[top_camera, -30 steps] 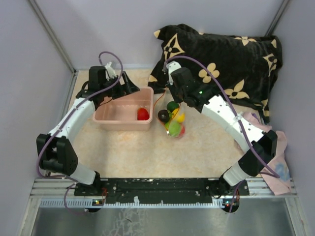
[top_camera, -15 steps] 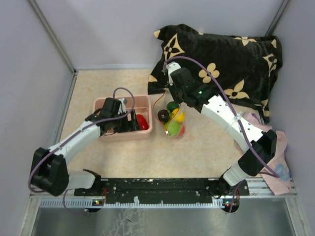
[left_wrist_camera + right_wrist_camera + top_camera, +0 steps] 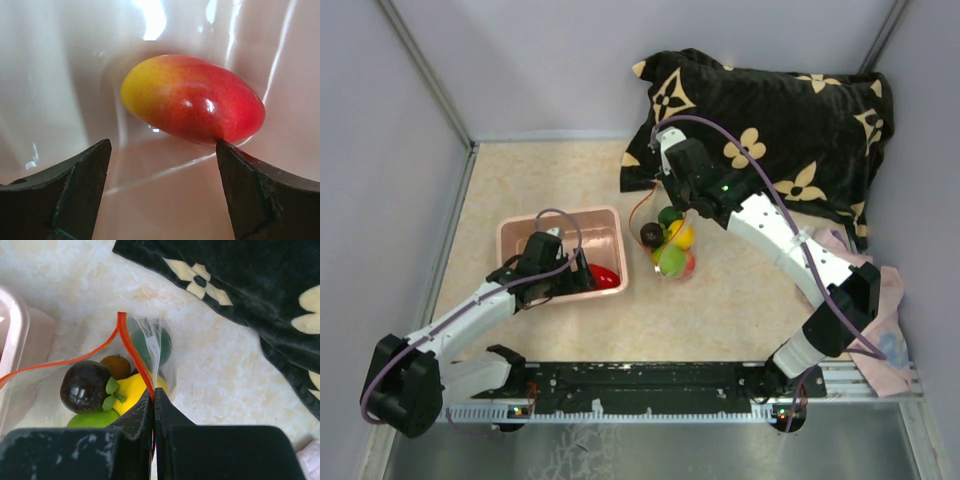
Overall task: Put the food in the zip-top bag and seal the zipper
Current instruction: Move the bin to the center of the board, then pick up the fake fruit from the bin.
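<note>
Inside the pink bin [image 3: 560,212], left gripper [image 3: 163,145] gapes near red fruit [image 3: 195,97]; beside the bin, right gripper [image 3: 153,392] pinches the zipper [image 3: 132,352], partly hidden.

Right gripper [image 3: 153,394] pinching zip-top bag [image 3: 146,332] at zipper [image 3: 131,347].
Inside bag: dark brown fruit [image 3: 84,386], yellow piece [image 3: 131,391], dark green piece [image 3: 156,344], light green piece [image 3: 90,419].

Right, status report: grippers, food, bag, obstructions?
Left gripper open, aimed at red-yellow toy mango in pink plastic bin. Right gripper shut on red-orange zipper strip of clear crinkly zip-top bag, mouth open. Other toy food bagged. Nothing between jaws and mango.
</note>
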`<state>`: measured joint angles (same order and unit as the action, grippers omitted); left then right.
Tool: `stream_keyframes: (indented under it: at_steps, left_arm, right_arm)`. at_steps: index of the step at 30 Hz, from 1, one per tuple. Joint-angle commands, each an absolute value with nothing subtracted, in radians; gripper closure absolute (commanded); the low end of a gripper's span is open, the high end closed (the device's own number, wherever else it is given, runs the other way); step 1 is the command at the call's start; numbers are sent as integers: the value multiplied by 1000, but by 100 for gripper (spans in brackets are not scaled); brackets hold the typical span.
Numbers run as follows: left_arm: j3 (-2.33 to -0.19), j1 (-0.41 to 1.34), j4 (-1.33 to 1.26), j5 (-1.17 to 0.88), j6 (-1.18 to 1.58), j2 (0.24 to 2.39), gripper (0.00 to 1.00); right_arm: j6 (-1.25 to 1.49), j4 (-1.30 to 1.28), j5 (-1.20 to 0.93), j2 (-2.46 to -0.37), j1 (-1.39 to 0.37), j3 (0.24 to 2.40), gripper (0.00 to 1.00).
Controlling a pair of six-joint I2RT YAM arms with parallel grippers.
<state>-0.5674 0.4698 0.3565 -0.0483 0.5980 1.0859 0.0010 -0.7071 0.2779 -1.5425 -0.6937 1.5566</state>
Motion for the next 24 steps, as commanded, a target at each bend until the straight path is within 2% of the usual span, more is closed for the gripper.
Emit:
stream_keyframes:
  at_steps: [1,7,13,19,24]
  left_arm:
    - [-573,476,336,-5,628,1081,8]
    - [-729,476,359,10,547,1210,4]
    - [-797,476,355,-89,381,1285,0]
    - [-874,476,444,-177,175,1374,0]
    - [-900,477,451,-220,148,1469,0]
  right_arm:
    - [0,-692,271,-1541,-698,1549,100]
    - [-9,-687,268,-1544,-698,1554,100]
    - [-25,-678,283,-1535,-698,1552,100]
    - [-42,-673,297,-1536,-698,1547,100]
    - [-52,-667,310,-1535,-698,1543,100]
